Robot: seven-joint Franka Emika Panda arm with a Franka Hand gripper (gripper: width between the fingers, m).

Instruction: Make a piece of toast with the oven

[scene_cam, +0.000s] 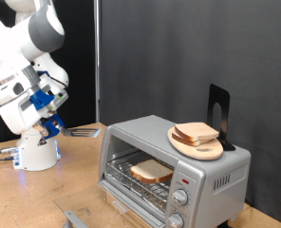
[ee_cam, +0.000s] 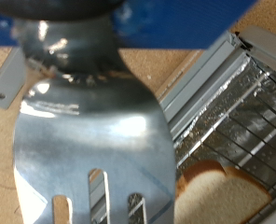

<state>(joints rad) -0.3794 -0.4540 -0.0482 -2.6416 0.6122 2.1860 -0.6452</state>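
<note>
Now, the scene as it stands:

Oven: a small boxy silver-grey metal toaster oven (scene_cam: 178, 166) is seen standing on the wooden worktop (scene_cam: 27, 195), towards the exterior view's right and bottom edge. Its front is open, the wire rack (scene_cam: 140, 182) is exposed, and round knobs (scene_cam: 179, 198) are lined up on the front panel beside a small red mark.

Toast: a squarish slice of sandwich bread with a pale tan face and darker brown crust (scene_cam: 152, 171) is found lying flat on the wire rack inside the oven. In the wrist view the same slice (ee_cam: 222, 196) is caught at the frame's edge, resting on the rack bars above a foil-lined tray.

On top of the oven: a round wooden board (scene_cam: 197, 144) is set on the oven's roof, near its right rear corner in the exterior view, with more bread slices (scene_cam: 196, 133) stacked on it. A dark upright stand (scene_cam: 218, 109) is seen just behind the board.

Gripper: the arm's two-finger gripper (scene_cam: 51, 123) is held up at the exterior view's left, well apart from the oven, above the worktop near the white base.

Tool: a shiny slotted metal spatula (ee_cam: 87, 140) fills the wrist view, its handle running up into the hand; the blade is seen beside the open oven, not touching the bread.

Hand state: the fingers are not shown clearly in either view, so whether they are wide or narrow cannot be told.
</note>
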